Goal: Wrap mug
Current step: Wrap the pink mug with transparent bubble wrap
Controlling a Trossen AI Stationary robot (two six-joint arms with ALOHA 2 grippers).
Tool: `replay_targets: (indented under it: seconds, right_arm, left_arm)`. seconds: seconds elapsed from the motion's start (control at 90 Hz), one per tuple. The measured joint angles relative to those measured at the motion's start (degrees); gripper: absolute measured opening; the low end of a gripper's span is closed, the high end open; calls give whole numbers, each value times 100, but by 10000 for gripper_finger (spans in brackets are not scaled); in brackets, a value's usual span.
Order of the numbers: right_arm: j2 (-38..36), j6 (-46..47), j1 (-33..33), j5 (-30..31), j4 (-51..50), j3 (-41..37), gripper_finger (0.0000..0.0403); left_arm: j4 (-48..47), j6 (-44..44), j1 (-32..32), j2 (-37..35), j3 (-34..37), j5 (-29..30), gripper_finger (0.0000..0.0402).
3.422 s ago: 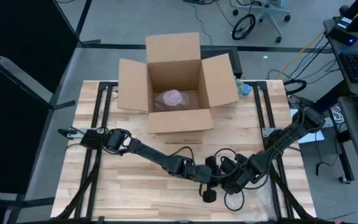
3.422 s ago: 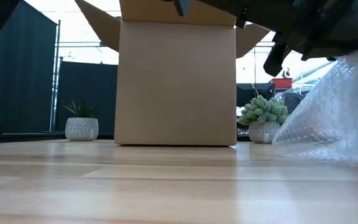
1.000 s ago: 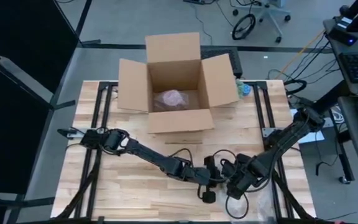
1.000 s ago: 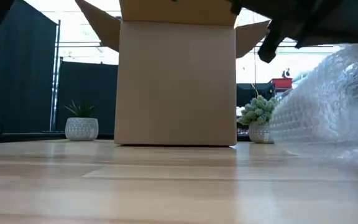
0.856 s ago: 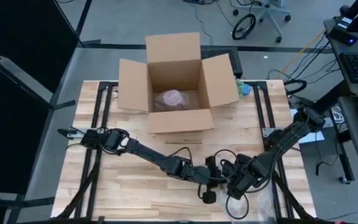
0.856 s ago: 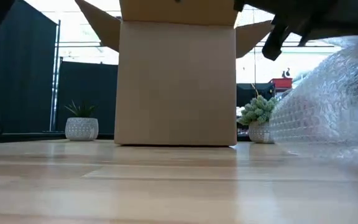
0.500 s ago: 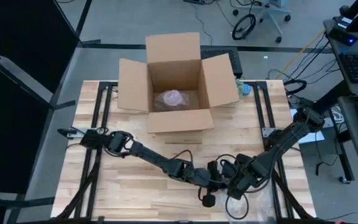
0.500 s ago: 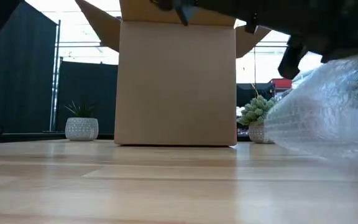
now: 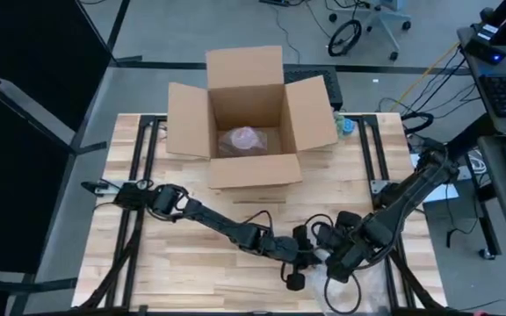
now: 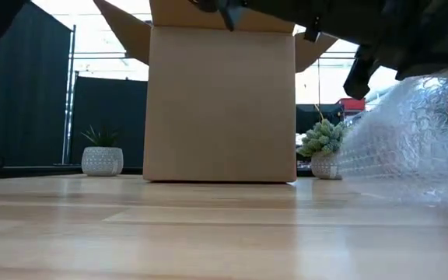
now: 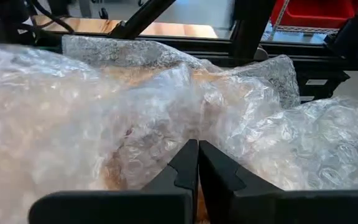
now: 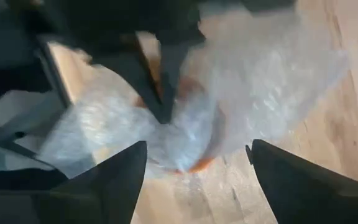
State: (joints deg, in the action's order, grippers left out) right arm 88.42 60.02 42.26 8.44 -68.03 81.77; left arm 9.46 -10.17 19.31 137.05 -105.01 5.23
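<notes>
Mug [image 12: 194, 163], showing orange through bubble wrap [image 11: 92, 112] at the surface's near edge, looks mostly covered but loose: left hand [image 11: 197, 163] pressed together pinching wrap, right hand [image 12: 194, 155] spread above.

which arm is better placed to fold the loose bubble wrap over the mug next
Right, probably. The left gripper has its jaws shut on the bubble wrap, pinning it. The right gripper hangs above the bundle with jaws open and empty, so it is free to take the loose edge.
</notes>
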Motion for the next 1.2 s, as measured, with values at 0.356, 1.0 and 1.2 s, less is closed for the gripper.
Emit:
replay_targets:
  seconds: [0.356, 1.0, 1.2]
  right_arm:
    - [265, 619, 532, 1036, 1128, -1138, 274]
    - [354, 934, 609, 664, 2160, -2172, 274]
    - [380, 803, 608, 577, 2126, -2205, 274]
  left_arm:
    - [-12, -5, 4, -7, 0, 2, 0]
    - [228, 241, 160, -66, -271, 70, 0]
    - [533, 12, 67, 230, -280, -142, 0]
